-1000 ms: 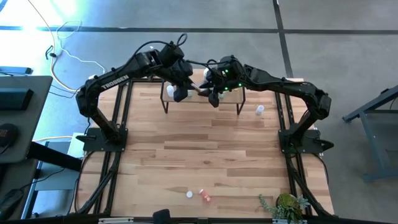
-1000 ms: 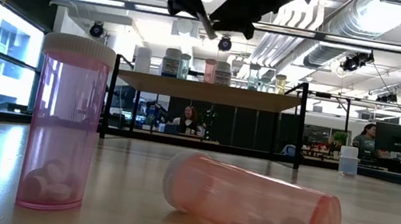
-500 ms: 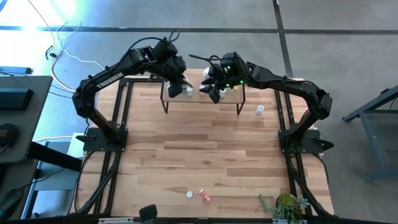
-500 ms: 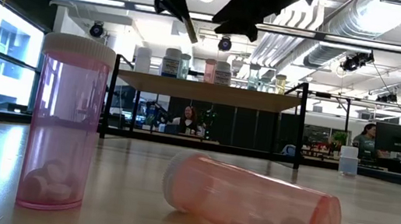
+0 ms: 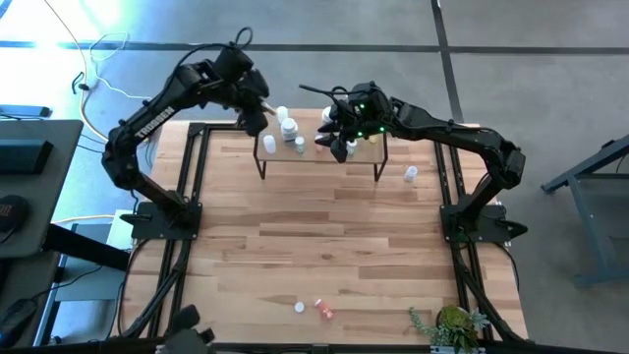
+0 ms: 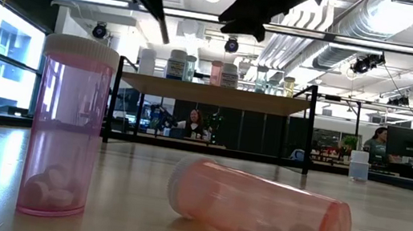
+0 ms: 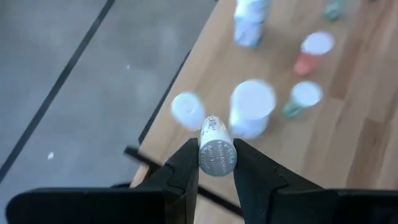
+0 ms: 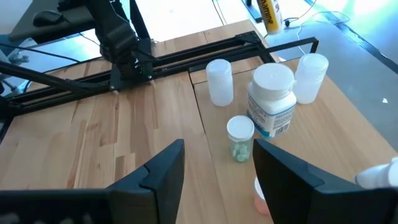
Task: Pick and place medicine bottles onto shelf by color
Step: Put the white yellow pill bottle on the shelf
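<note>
In the high view the left gripper [image 5: 257, 116] sits in the upper middle of the frame, just left of the shelf [image 5: 369, 149] and over its left end. Its wrist view shows the fingers [image 7: 183, 165] clamped on a slim white-capped tube with a yellow-orange label, held end-on between them. The right gripper [image 5: 337, 147] hangs over the middle of the shelf, right of the left one; its wrist view shows the fingers [image 8: 163, 169] spread apart with nothing between them.

On the shelf's left part stand a large white labelled bottle [image 8: 272, 99], a small clear vial with green pills [image 8: 240, 138], and two white translucent vials [image 8: 219, 81] beside them. In the low view a row of bottles [image 6: 177, 64] lines the shelf top in the middle distance.

A white bottle [image 5: 411, 175] stands alone on the table right of the shelf. Near the bottom edge of the high view, a pink upright vial [image 6: 67, 124] and a pink vial lying on its side [image 6: 258, 212] sit close together.
</note>
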`<state>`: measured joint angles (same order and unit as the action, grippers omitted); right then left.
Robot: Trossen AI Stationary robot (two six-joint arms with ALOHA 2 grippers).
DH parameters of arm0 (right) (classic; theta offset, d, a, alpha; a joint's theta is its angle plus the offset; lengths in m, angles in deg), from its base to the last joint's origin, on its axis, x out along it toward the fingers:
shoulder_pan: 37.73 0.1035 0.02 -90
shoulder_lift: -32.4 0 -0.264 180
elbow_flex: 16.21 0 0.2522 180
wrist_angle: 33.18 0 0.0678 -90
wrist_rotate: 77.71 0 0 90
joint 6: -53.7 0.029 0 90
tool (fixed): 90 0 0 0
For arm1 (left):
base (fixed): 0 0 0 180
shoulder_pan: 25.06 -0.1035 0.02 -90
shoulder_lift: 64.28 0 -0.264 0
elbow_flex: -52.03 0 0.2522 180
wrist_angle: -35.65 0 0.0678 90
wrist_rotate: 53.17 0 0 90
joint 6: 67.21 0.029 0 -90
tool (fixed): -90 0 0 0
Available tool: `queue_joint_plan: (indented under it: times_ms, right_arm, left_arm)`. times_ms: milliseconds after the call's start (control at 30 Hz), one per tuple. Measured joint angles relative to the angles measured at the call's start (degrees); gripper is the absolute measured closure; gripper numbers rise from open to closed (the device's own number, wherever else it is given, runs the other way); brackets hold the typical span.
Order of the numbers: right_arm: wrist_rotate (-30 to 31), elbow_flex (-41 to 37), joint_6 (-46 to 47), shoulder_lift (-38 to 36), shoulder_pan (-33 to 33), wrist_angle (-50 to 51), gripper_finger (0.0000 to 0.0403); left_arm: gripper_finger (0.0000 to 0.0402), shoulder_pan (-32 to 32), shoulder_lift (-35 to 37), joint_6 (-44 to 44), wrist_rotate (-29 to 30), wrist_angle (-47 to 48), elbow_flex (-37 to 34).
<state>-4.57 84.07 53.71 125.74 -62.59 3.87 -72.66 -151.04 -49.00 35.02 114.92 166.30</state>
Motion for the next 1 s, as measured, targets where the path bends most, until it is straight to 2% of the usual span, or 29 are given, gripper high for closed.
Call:
queue_joint_plan:
  times_ms: [133, 467, 1000]
  right_arm:
    - [0.00, 0.00, 0.00, 0.00, 0.00, -0.50, 0.0222]
    - [0.00, 0.00, 0.12, 0.00, 0.00, -0.47, 0.0222]
    - [0.02, 0.00, 0.02, 0.00, 0.00, -0.42, 0.0222]
  left_arm:
    - [0.0328, -2.32, -0.58, -0.23, 0.15, 3.10, 1.61]
    - [0.0328, -1.83, -3.48, -5.59, -0.24, 7.52, 2.42]
    - [0.0328, -1.38, -10.57, -6.86, -0.88, 8.47, 2.42]
